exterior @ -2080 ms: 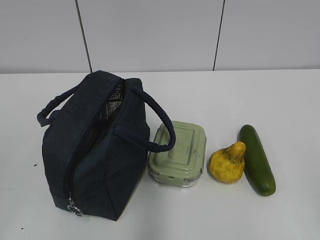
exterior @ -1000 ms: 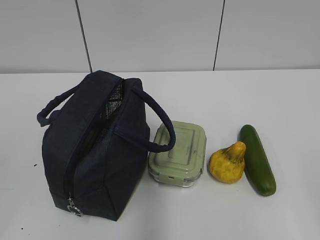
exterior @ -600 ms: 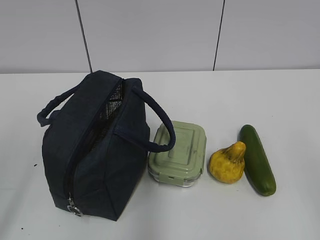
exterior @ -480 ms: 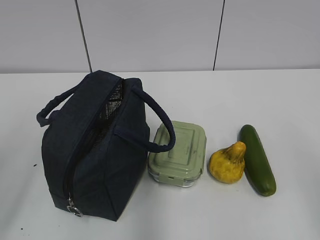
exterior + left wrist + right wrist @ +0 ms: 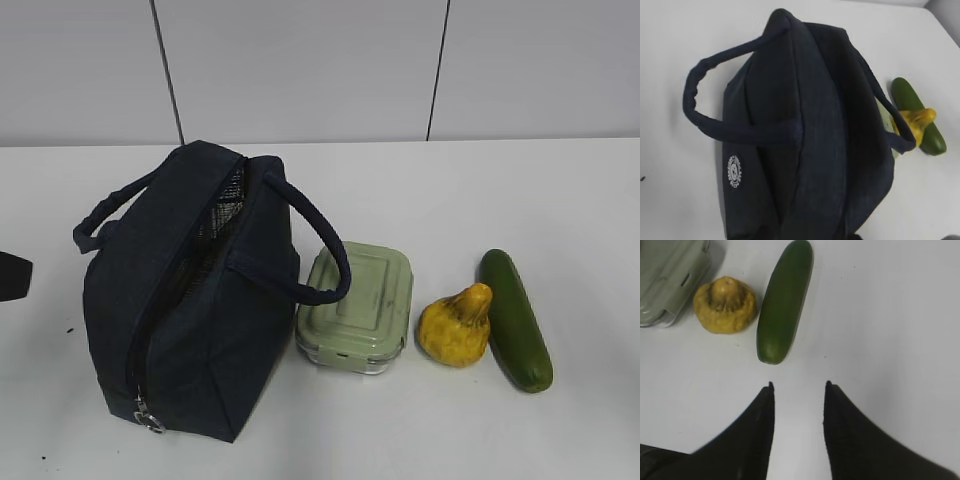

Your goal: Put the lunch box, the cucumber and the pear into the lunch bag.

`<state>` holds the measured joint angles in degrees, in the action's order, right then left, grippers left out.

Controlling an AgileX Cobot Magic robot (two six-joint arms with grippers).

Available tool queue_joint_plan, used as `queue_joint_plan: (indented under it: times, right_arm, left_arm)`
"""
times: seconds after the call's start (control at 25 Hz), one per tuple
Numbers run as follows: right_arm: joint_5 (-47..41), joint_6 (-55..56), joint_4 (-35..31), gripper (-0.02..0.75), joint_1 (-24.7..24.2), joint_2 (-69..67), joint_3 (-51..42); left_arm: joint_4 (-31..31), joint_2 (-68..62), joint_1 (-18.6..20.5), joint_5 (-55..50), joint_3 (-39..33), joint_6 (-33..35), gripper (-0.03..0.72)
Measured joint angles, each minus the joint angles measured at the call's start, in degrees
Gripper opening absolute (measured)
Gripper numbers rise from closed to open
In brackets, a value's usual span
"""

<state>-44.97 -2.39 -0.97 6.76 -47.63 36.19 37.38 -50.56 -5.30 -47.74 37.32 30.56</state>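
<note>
The navy lunch bag (image 5: 190, 300) stands at the left, its zip part open with lining showing. The sage-lidded lunch box (image 5: 360, 300) lies against its right side, then the yellow pear (image 5: 455, 325) and the dark green cucumber (image 5: 513, 320). A dark part of my left gripper (image 5: 12, 276) shows at the left edge, apart from the bag. The left wrist view looks down on the bag (image 5: 810, 140); its fingers do not show. My right gripper (image 5: 799, 385) is open and empty, just short of the cucumber's near end (image 5: 785, 300), with the pear (image 5: 725, 305) to its left.
The white table (image 5: 560, 200) runs back to a pale panelled wall (image 5: 300, 70). The bag's two loop handles (image 5: 320, 250) stick out to either side; the right one hangs over the lunch box. The metal zip pull (image 5: 148, 420) hangs at the bag's front bottom.
A dark part of my left gripper has come into the exterior view at the left edge. The bag, lunch box, pear and cucumber have not moved.
</note>
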Motion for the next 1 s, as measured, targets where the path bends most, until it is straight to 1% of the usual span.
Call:
queue_joint_plan:
  times: [0.2,0.4,0.48,0.6,0.72,0.92,1.0]
  right_arm:
    - [0.97,-1.1,-1.18,0.286,0.0,-10.62,0.42]
    - [2.78,-1.54,-3.32,0.289,0.0,-17.46,2.35]
    - [2.82,-1.59,-3.79,0.29,-0.35,-19.03,4.69]
    - [2.31,-1.99,-5.42,0.29,-2.23,-21.08,8.94]
    - [0.89,-3.22,-7.21,0.29,-3.91,-23.47,13.08]
    - [-0.47,-3.72,-8.41,0.291,-4.17,-28.18,18.06]
    - [-0.6,-3.72,-8.77,0.291,-4.17,-30.28,19.06]
  left_arm:
    - [1.15,-8.39,-0.11,-1.21,3.61,3.95,0.298]
    - [1.5,-14.31,-0.11,-1.24,5.99,7.81,0.308]
    - [2.1,-15.69,-0.11,-1.47,6.32,9.35,0.31]
    - [3.28,-17.49,-0.11,-1.42,6.41,11.37,0.312]
    - [5.75,-19.4,-0.11,-1.29,6.41,14.21,0.313]
    - [7.4,-22.98,-0.11,-1.35,6.48,16.12,0.31]
    - [9.14,-23.75,-0.11,-1.35,6.53,17.62,0.305]
